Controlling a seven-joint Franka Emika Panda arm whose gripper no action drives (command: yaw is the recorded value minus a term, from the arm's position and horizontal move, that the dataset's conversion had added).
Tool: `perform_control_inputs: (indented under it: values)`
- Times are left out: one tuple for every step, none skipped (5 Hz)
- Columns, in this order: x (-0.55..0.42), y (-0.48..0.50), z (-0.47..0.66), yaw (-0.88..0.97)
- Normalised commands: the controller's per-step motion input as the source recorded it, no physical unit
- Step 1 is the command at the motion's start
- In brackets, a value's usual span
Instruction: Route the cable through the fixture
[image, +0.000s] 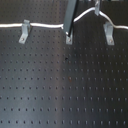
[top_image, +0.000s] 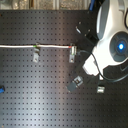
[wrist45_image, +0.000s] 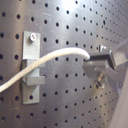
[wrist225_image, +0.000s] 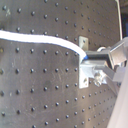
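The white cable (image: 45, 25) runs from the first exterior view's left across the tops of the left clip (image: 24, 31) and the middle clip (image: 68, 35). It then rises to my gripper (image: 96, 6) and drops right past the third clip (image: 108, 33). Whether it sits in that clip I cannot tell. In both wrist views my gripper (wrist45_image: 91, 62) (wrist225_image: 88, 59) is shut on the cable (wrist45_image: 45, 61) (wrist225_image: 40, 41), with a grey clip (wrist45_image: 31, 70) (wrist225_image: 83, 42) on the board behind. In the second exterior view the cable (top_image: 50, 46) carries small green and red marks near the two visible clips.
A black perforated board (image: 60, 90) carries everything. In the second exterior view the robot's white body (top_image: 112, 45) covers the right part. A dark grey part of the robot's hand is above the board; a small grey piece (top_image: 100, 90) and a blue object (top_image: 1, 90) lie lower on the board.
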Motion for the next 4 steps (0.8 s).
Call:
perform_control_inputs:
  values:
    - [-0.178,-0.205,0.03,0.52]
    - [-0.121,-0.351,0.01,0.00]
    - [-0.118,-0.296,0.00,-0.13]
    - [-0.084,-0.182,0.00,0.00]
